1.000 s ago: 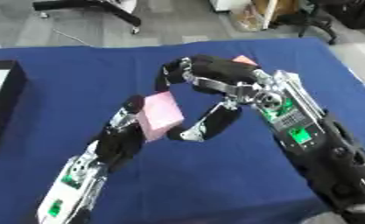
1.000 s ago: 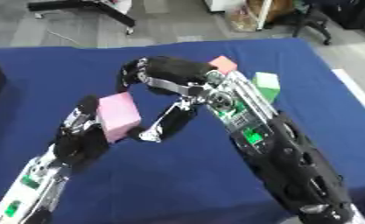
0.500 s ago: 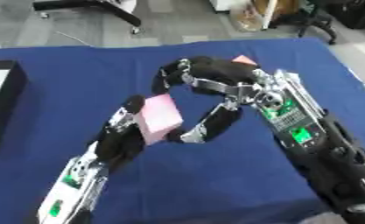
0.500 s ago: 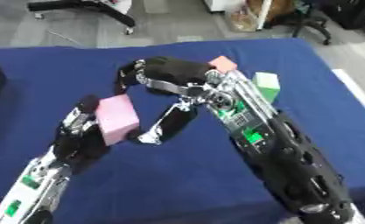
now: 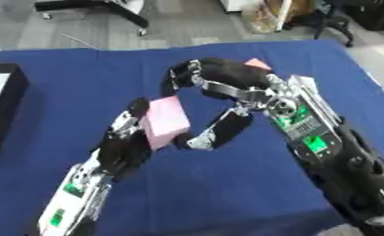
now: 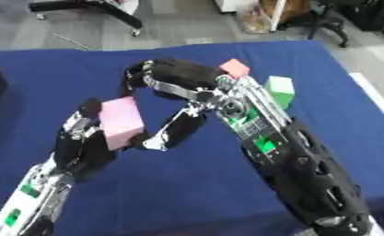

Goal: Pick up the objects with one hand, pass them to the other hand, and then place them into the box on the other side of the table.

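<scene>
Left eye view: pink block (image 5: 165,120) gripped by left hand (image 5: 124,138), long axis tilted upright; right hand (image 5: 219,108), curled empty just right, thumb near block's lower corner; box (image 5: 3,106) lies far left.

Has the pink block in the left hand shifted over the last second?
No. The pink block sits in the left hand at the same spot relative to the black box at the table's left edge, with the right hand beside it.
</scene>
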